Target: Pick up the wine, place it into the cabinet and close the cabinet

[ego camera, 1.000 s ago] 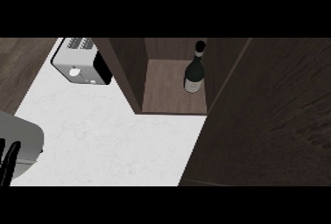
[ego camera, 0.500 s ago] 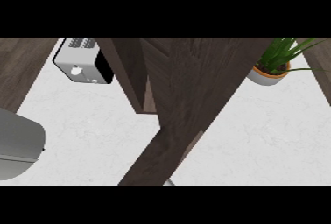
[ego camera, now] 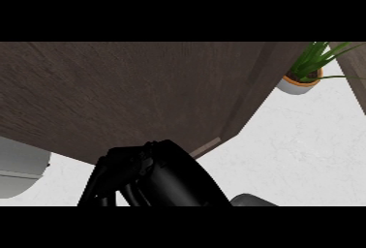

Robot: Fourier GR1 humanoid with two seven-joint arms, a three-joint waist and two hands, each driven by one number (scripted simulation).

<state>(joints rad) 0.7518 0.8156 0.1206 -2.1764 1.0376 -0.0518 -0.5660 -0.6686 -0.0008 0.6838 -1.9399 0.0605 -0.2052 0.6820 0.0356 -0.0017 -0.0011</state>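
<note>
A broad dark wood-grain cabinet door (ego camera: 136, 92) fills most of the head view, its flat face hiding the cabinet's inside, so the wine cannot be seen. Against its lower edge sits a glossy black robot hand (ego camera: 146, 174), which side it belongs to I cannot tell; its fingers (ego camera: 107, 174) look bent downward, but whether they are apart or together I cannot tell. The counter (ego camera: 300, 145) is white and faintly speckled. A potted plant (ego camera: 307, 72) with thin green blades stands in a round white pot at upper right. A rounded grey object (ego camera: 18, 169) shows at the left edge.
</note>
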